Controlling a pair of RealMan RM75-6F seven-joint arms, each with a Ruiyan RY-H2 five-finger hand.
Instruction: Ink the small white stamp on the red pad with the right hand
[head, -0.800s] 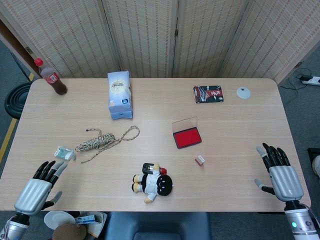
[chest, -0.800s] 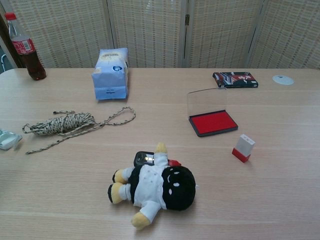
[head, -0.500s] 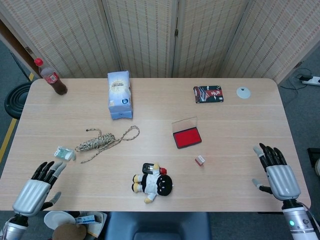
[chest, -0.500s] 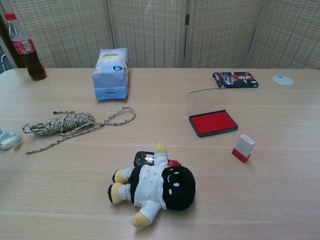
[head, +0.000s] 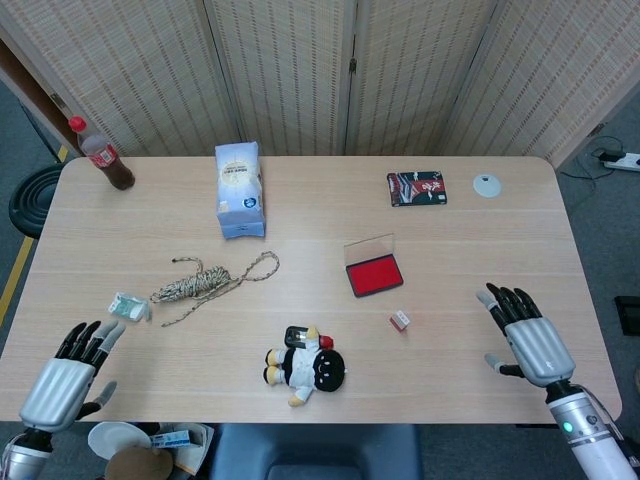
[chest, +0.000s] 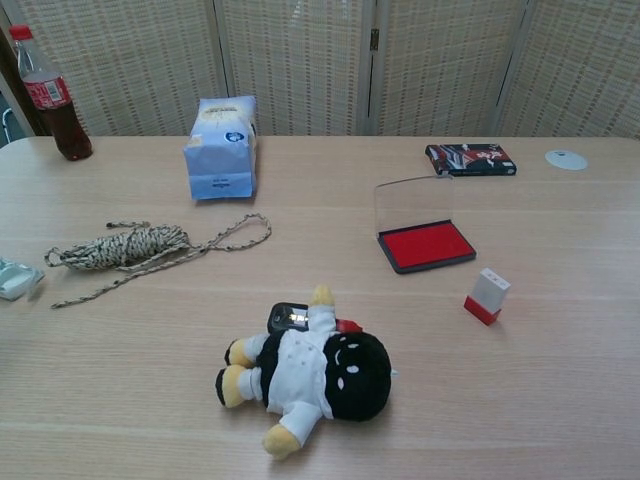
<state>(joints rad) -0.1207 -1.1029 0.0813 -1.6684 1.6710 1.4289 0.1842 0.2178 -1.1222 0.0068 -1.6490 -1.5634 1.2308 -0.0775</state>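
The small white stamp (head: 400, 320) with a red base lies on the table just right of and below the red pad (head: 373, 273); the chest view shows the same stamp (chest: 487, 295) and pad (chest: 425, 245), whose clear lid stands open behind it. My right hand (head: 527, 338) hovers over the table's right side, well right of the stamp, fingers spread and holding nothing. My left hand (head: 63, 374) sits at the near left edge, fingers apart and holding nothing. Neither hand shows in the chest view.
A plush doll (head: 306, 367) lies on a phone near the front middle. A coiled rope (head: 205, 280), a small wrapper (head: 127, 305), a blue-white bag (head: 239, 190), a cola bottle (head: 100, 153), a dark card pack (head: 416, 187) and a white disc (head: 486, 185) lie around the table.
My right hand has moved left and forward over the table, toward the stamp. The left hand has slipped slightly back toward the near edge. Objects have not moved.
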